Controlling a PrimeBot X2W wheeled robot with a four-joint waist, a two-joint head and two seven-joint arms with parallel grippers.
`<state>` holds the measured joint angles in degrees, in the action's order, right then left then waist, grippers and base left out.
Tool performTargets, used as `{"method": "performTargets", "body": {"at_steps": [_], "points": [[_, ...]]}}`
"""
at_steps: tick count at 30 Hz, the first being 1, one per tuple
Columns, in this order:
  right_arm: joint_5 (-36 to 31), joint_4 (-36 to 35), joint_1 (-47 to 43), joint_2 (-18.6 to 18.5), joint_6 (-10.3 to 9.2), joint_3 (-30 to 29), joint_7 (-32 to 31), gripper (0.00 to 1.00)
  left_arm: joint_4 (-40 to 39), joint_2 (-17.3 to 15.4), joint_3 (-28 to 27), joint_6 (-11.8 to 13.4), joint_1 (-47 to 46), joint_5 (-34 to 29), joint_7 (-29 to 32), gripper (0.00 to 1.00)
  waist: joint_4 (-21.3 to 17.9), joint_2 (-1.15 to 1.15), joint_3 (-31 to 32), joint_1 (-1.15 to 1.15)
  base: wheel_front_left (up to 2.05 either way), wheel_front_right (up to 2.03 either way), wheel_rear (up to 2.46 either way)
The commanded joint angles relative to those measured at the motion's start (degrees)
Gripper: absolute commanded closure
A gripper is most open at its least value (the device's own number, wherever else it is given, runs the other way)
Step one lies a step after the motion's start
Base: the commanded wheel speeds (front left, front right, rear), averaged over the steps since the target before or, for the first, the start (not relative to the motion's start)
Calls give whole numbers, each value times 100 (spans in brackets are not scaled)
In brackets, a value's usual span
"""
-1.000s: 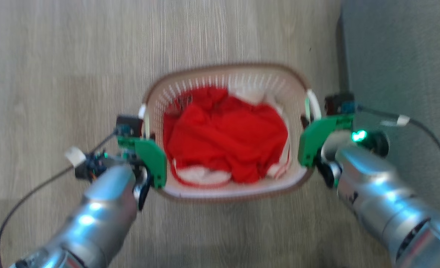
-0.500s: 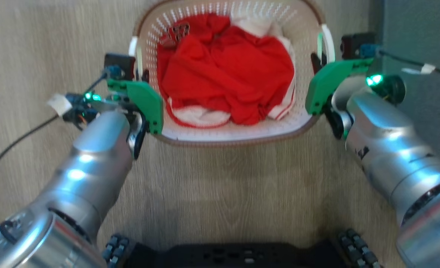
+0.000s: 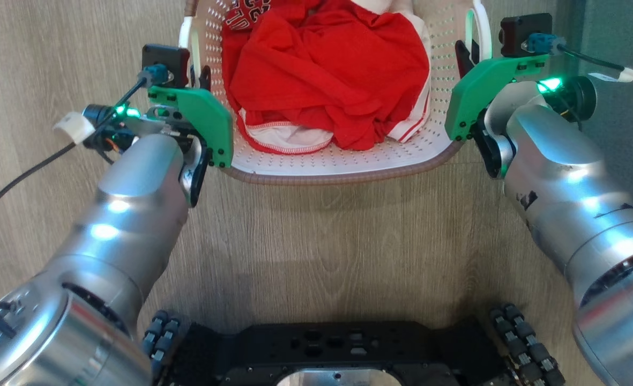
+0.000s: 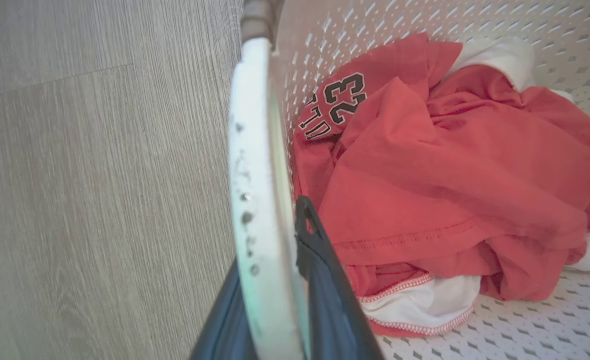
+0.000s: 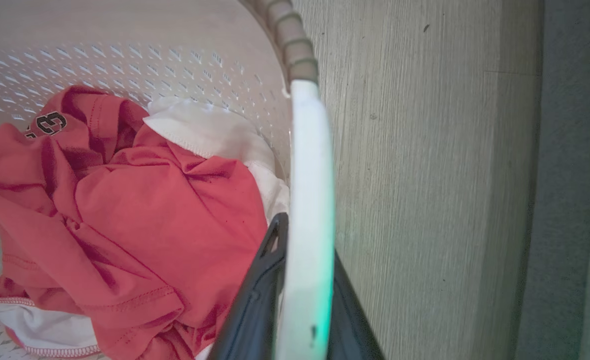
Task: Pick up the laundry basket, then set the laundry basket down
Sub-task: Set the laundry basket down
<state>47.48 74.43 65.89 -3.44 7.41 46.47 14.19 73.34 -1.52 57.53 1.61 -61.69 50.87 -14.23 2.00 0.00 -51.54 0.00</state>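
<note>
The laundry basket (image 3: 343,169) is cream-white, perforated and brown-rimmed, and its far part is cut off by the head view's top edge. Red and white clothes (image 3: 327,64) lie in it. My left gripper (image 3: 203,80) is shut on the basket's left white handle (image 4: 255,165), one dark finger (image 4: 319,260) inside the basket wall and the other outside. My right gripper (image 3: 463,53) is shut on the right white handle (image 5: 309,190) in the same way. Whether the basket touches the floor I cannot tell.
Pale wood-look floor (image 3: 348,252) lies all around. A grey surface (image 3: 627,59) borders it on the right, close to my right arm. My black wheeled base (image 3: 316,348) sits at the bottom edge, well back from the basket. Cables trail from both wrists.
The head camera has tilted: basket and grippers now sit higher in the picture and my base has come into view. Both grippers keep their hold on the handles.
</note>
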Motion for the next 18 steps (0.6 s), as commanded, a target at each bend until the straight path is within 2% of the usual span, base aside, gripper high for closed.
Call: {"method": "performTargets", "body": {"at_steps": [1, 18], "points": [[-141, -48, -107, 48, 8, -39, 79, 100, 34, -176, -19, 37, -42, -95, -48, 100, 7, 0, -11, 0, 0, 0, 0], [-694, -59, -73, 56, 8, -518, 80, 100, 51, -157, -19, 51, -101, -45, -65, 100, 36, 0, -177, 0, 0, 0, 0]]}}
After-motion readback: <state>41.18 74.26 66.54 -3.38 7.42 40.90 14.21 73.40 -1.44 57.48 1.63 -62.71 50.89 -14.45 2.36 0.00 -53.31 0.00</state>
